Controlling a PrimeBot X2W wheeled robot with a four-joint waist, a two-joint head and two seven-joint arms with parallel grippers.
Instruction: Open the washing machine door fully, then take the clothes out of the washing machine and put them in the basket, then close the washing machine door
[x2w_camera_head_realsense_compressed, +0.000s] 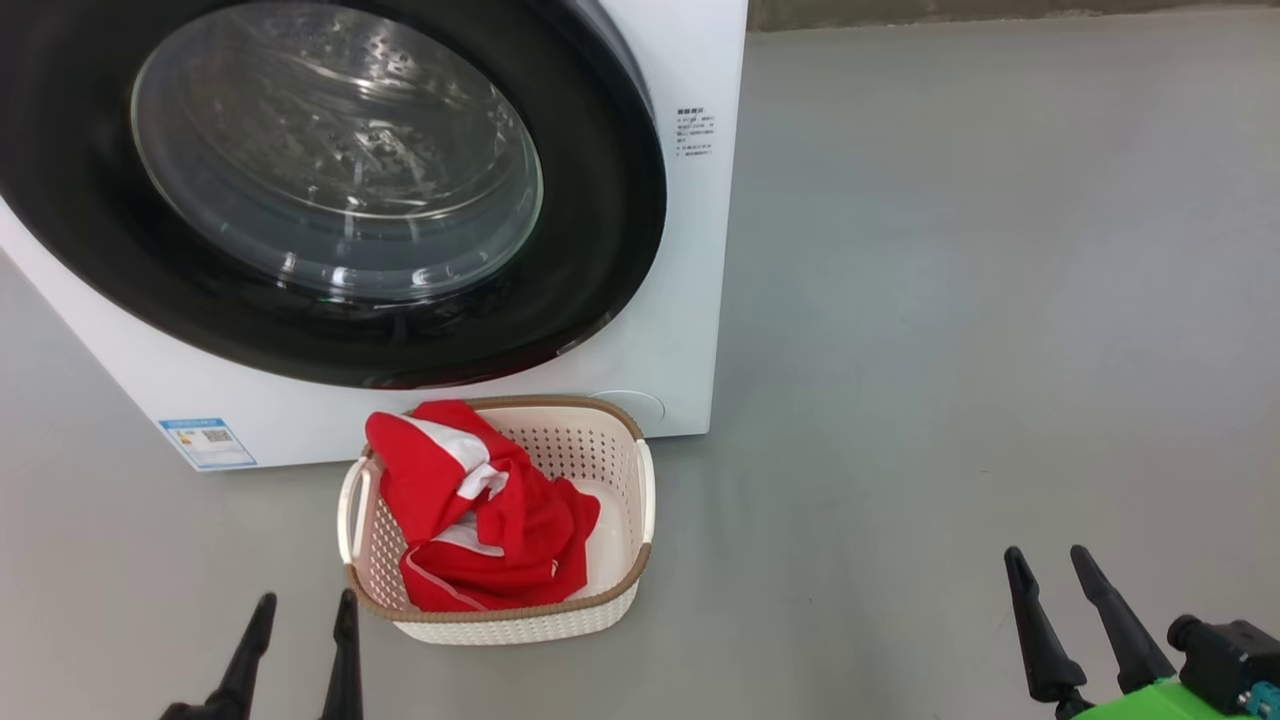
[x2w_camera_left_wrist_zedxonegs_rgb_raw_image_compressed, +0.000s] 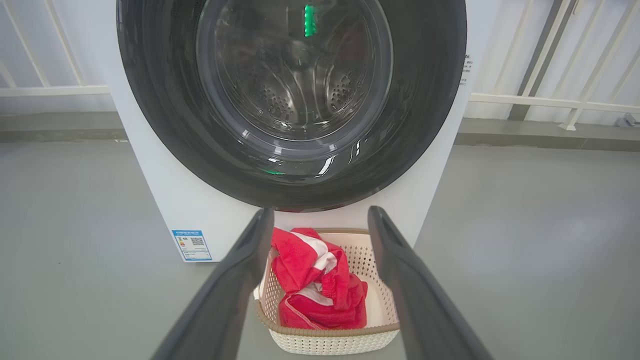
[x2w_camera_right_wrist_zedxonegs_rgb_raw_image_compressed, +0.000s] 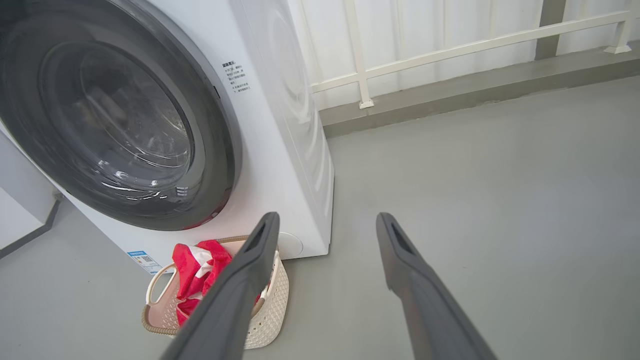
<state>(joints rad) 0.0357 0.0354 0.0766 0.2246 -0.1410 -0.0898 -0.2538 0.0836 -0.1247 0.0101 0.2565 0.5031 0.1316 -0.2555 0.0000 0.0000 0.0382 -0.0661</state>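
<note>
The white washing machine (x2w_camera_head_realsense_compressed: 690, 250) stands ahead with its black-rimmed glass door (x2w_camera_head_realsense_compressed: 330, 170) lying flat against its front, apparently closed. On the floor before it sits the cream basket (x2w_camera_head_realsense_compressed: 625, 500) with the red and white clothes (x2w_camera_head_realsense_compressed: 480, 510) piled inside, one corner draped over the far-left rim. My left gripper (x2w_camera_head_realsense_compressed: 305, 620) hovers open and empty just left of the basket's near corner. Far to the right, my right gripper (x2w_camera_head_realsense_compressed: 1050, 570) is open and empty too. In the left wrist view the door (x2w_camera_left_wrist_zedxonegs_rgb_raw_image_compressed: 295, 100), basket (x2w_camera_left_wrist_zedxonegs_rgb_raw_image_compressed: 330, 340) and clothes (x2w_camera_left_wrist_zedxonegs_rgb_raw_image_compressed: 320, 295) lie straight ahead between the fingers.
Bare grey floor (x2w_camera_head_realsense_compressed: 950, 300) spreads to the right of the machine. A white railing (x2w_camera_right_wrist_zedxonegs_rgb_raw_image_compressed: 450, 50) and a raised kerb run behind it. A blue label (x2w_camera_head_realsense_compressed: 207, 442) marks the machine's lower front.
</note>
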